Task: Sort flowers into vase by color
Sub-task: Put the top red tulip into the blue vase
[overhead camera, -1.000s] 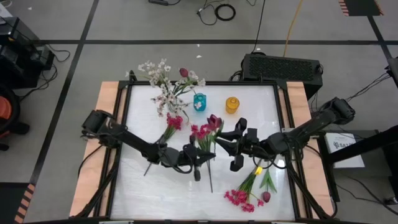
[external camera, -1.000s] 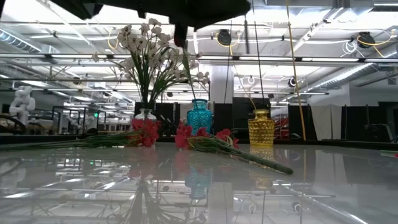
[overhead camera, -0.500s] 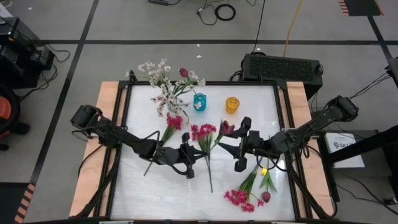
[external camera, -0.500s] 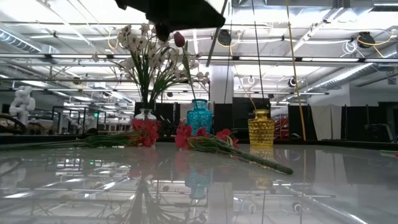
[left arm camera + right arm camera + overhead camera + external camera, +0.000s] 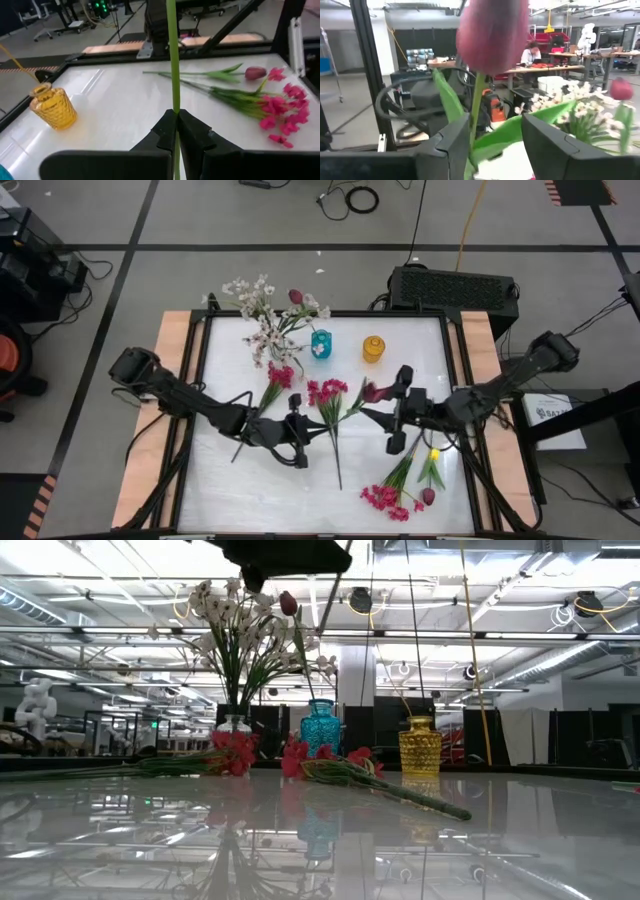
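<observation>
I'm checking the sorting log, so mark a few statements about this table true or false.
1. A blue vase and a yellow vase stand side by side. True.
2. The white flowers lie flat on the table. False: they stand in a clear vase.
3. The left gripper is shut on a green stem. True.
4. The yellow vase holds magenta flowers. False: nothing shows in it; the magenta flowers lie on the table.
5. A maroon tulip is up at the right gripper. True.
</observation>
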You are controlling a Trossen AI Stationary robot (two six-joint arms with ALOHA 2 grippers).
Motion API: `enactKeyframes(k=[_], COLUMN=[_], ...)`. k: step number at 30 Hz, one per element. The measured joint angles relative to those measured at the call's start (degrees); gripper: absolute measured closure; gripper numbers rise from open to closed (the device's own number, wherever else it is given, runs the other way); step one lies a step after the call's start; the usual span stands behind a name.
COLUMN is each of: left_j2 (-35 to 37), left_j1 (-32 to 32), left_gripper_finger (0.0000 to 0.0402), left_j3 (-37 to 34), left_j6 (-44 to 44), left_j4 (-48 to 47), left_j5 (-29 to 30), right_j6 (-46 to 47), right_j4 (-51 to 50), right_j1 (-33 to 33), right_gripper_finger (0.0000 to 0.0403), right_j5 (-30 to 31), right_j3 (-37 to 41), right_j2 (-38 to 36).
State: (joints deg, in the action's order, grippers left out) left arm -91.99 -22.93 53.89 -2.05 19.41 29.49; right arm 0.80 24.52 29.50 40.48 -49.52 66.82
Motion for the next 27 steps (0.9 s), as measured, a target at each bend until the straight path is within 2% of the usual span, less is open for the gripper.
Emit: enactKeyframes(k=[5, 10, 14, 19, 23, 27], left_j2=[3.6, 6.5, 7.9, 8.3, 8.3, 8.3], left_j1=[-1.1, -2.5, -3.1, -3.1, -3.5, -3.6], left_gripper_finger=[0.0384, 0.0384, 0.0384, 0.0384, 0.0384, 0.0384], left_j3=[0.0, 0.0, 0.0, 0.1, 0.0, 0.0], left_j6=[-0.2, 2.1, 7.9, 11.1, 13.0, 13.4], left_j4=[-5.4, -8.9, -8.2, -8.6, -10.3, -10.9], left_j5=[0.9, 1.0, 1.0, 0.9, 0.9, 0.8], right_j6=[0.4, 1.5, 0.9, -4.8, -9.0, -10.5], right_j4=[-8.4, -14.0, -10.5, 1.2, 6.7, 7.3], right_j1=[3.6, 4.0, 2.4, 0.7, 0.5, 0.4], right_gripper_finger=[0.0234, 0.0234, 0.0234, 0.0234, 0.0234, 0.0234], right_j5=[5.9, 5.9, 4.5, -5.6, -6.5, -9.1], right_j3=[0.0, 0.0, 0.0, 0.0, 0.0, 0.0], right_j2=[-4.0, -4.0, -0.7, 3.5, 5.8, 6.9])
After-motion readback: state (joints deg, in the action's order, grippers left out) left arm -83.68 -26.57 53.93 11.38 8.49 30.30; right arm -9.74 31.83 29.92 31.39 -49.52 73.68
